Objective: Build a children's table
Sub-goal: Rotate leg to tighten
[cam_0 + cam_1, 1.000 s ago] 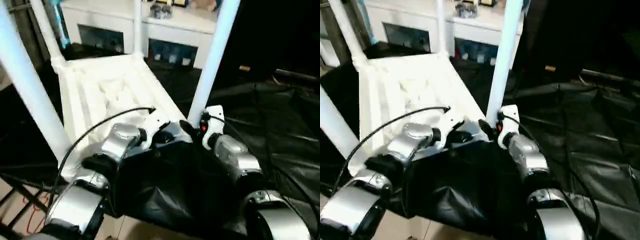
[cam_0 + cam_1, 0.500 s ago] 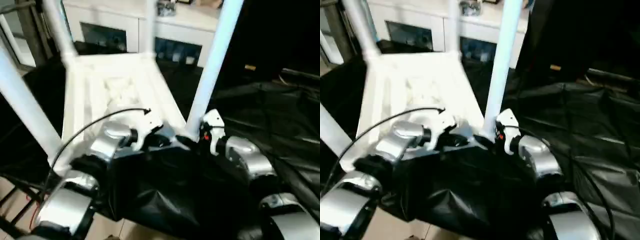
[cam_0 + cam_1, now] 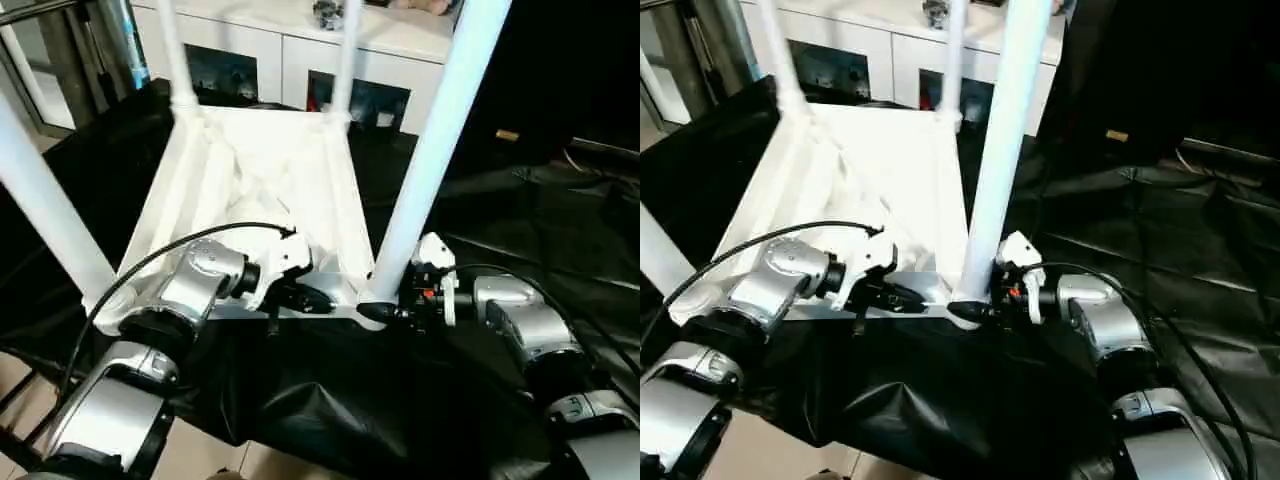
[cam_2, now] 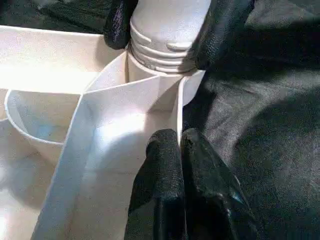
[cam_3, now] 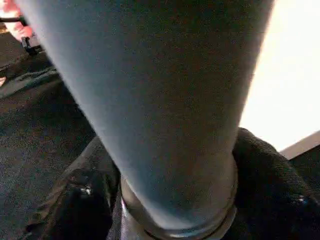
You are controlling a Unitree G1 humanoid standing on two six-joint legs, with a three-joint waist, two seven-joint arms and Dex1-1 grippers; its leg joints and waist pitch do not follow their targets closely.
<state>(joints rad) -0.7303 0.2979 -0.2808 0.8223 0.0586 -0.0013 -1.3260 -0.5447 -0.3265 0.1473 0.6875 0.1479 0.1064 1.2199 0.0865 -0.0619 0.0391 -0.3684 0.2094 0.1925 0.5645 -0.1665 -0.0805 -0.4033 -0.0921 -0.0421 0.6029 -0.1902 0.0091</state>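
Right gripper (image 3: 392, 312) clasps upright white tapered tube leg (image 3: 432, 150) at base (near-right socket) — left gripper (image 4: 180, 150) clenched, fingertips on white table rim (image 4: 100, 107) just left.

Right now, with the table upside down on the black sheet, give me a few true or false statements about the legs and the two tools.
1. All four legs stand in the table. True.
2. The right tool sits around the base of the near right leg. True.
3. The left tool is wide open. False: it is shut, on the table's rim.
4. The table lies on bare wooden floor. False: on a black sheet.
5. A white cabinet stands behind the table. True.
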